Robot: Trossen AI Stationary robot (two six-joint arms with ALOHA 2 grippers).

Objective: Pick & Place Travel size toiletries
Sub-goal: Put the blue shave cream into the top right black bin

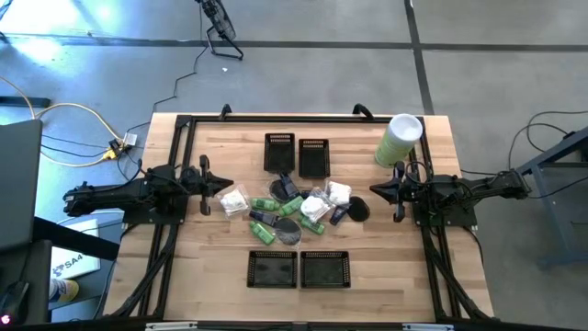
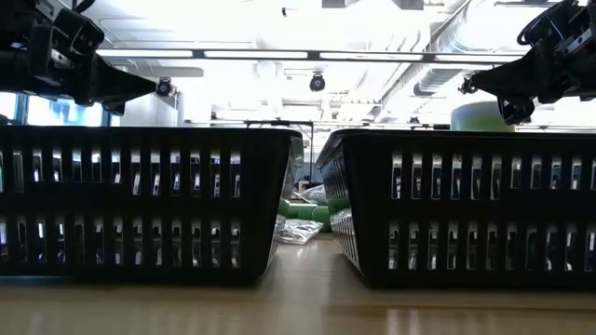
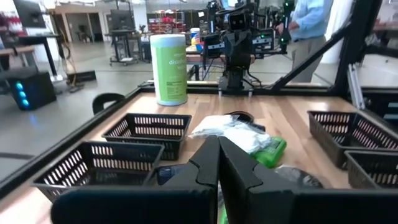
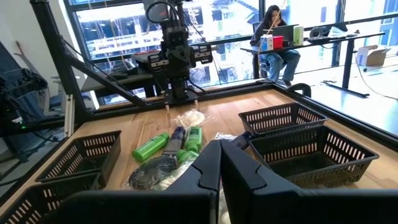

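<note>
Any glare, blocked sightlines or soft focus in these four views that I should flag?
Low view: ceiling lights blow out the top, and two black baskets hide most of the toiletries. Left wrist view: the shut left gripper looms soft in the foreground. Right wrist view: bright windows behind, and the shut right gripper is blurred. High view: glare on the floor at upper left, table evenly lit.

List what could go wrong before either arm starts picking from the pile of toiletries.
1. The toiletries lie heaped and overlapping, so a grasp may catch two items or push neighbours away.
2. The left end effector and right end effector face each other across the pile, both shut; reaching in together risks collision.
3. The tall canister stands close to the right arm and could be knocked over.
</note>
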